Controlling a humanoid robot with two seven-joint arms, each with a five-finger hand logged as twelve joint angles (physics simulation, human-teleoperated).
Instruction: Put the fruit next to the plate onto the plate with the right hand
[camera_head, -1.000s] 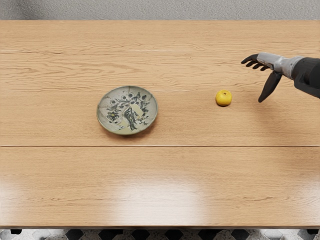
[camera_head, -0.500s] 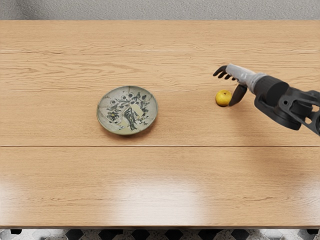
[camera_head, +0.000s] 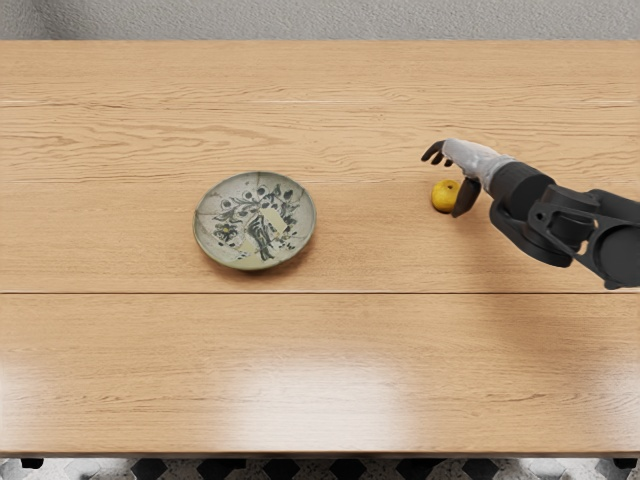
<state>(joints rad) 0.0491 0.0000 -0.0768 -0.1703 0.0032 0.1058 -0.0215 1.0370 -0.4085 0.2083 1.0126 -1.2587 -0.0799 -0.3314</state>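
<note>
Now the right hand (camera_head: 462, 166) hovers at the fruit (camera_head: 441, 196), fingers spread, gripping nothing: the grasp step. Next, it should close, lift, and carry the fruit to the plate (camera_head: 203, 216).

fruit (camera_head: 444, 195): yellow-orange, plain, small pale shine on top.
plate (camera_head: 207, 222): grey-green w/ dark floral drawing, some cream-yellow patches.
right hand (camera_head: 458, 170): light grey back, black fingers.
arm (camera_head: 565, 222): dark grey to black.
table (camera_head: 320, 350): light brown wood, fine grain lines; pale glare at front.
floor (camera_head: 300, 468): black & white pattern.
wall (camera_head: 320, 18): grey, mottled.
</note>
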